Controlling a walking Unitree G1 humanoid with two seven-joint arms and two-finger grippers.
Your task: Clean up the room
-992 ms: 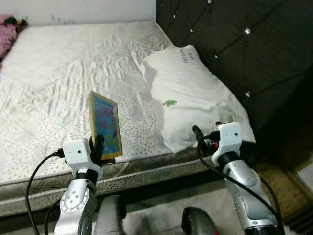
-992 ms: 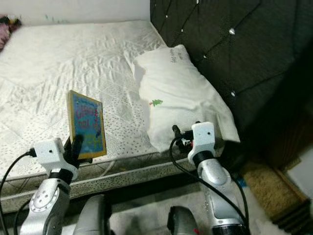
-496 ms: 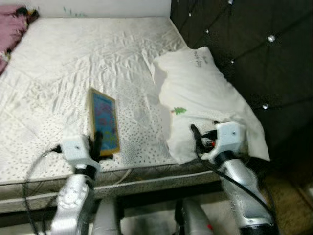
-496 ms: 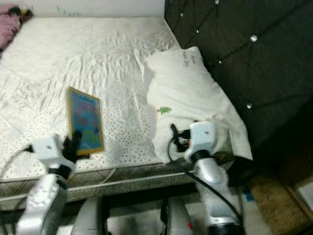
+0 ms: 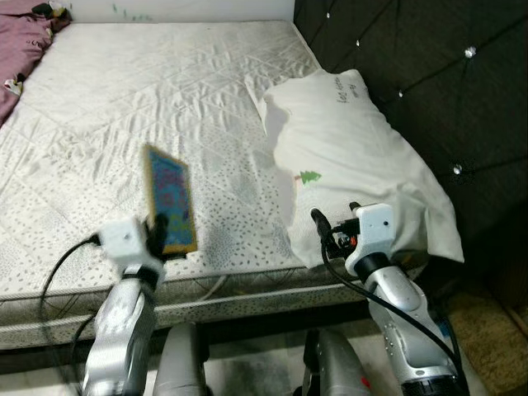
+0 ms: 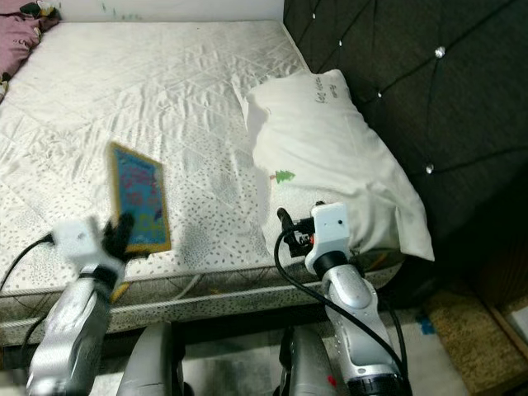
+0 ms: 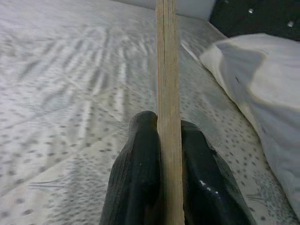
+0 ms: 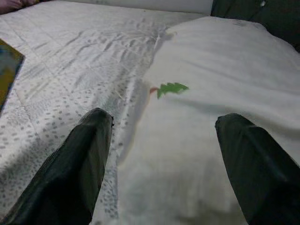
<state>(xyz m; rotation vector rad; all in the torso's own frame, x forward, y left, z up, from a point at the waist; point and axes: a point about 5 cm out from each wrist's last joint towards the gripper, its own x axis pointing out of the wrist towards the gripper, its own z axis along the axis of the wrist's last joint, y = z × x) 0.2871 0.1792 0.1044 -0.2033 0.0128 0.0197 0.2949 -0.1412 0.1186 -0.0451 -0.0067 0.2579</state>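
Left gripper (image 7: 159,154) clamped on the picture board (image 5: 171,201), held upright over the near edge of the bed (image 5: 148,91)

Right gripper (image 8: 161,154) hovers with its fingers wide apart at the pillow (image 5: 346,148). I'd keep the grip low and firm so that thin board doesn't tip while being carried.

— Where do we have room?
— Ahead of us the mattress (image 5: 124,107) lies bare, open to reach.
— And what blocks us?
— The pillow (image 5: 355,157) on our right, with the dark headboard (image 5: 429,74) behind it.
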